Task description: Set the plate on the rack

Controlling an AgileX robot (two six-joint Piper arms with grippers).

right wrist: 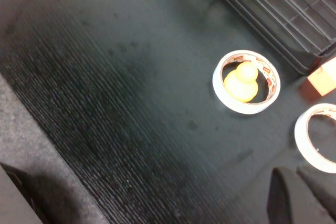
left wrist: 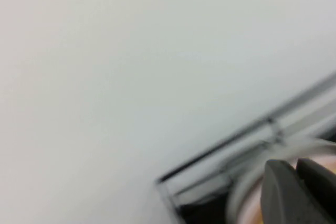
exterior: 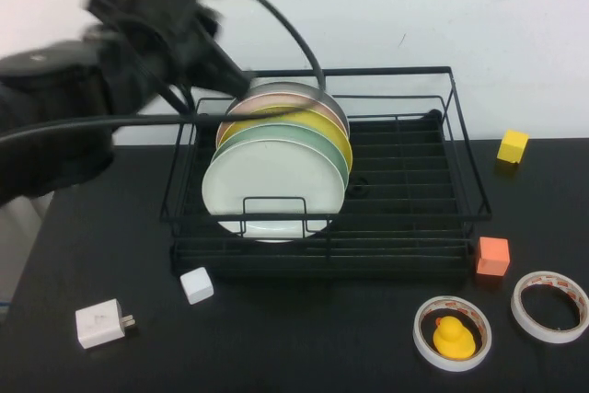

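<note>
The grey plate (exterior: 287, 95) stands on edge at the back of a row of five plates in the black wire rack (exterior: 467, 186), behind the yellow plate (exterior: 317, 126) and the mint green plate (exterior: 271, 186). My left gripper (exterior: 232, 80) hovers near the grey plate's upper left rim, blurred. In the left wrist view its fingers (left wrist: 283, 192) lie close together in front of the plate's face (left wrist: 244, 200), not around its rim, below a rack rail (left wrist: 252, 127). My right gripper (right wrist: 300, 176) is shut and empty above the table near the tape rolls, out of the high view.
A tape roll (exterior: 419, 336) holding a yellow duck (exterior: 448, 336), a second tape roll (exterior: 525, 312), an orange cube (exterior: 493, 255) and a yellow cube (exterior: 513, 145) lie right of the rack. A white cube (exterior: 196, 284) and white charger (exterior: 101, 323) lie front left.
</note>
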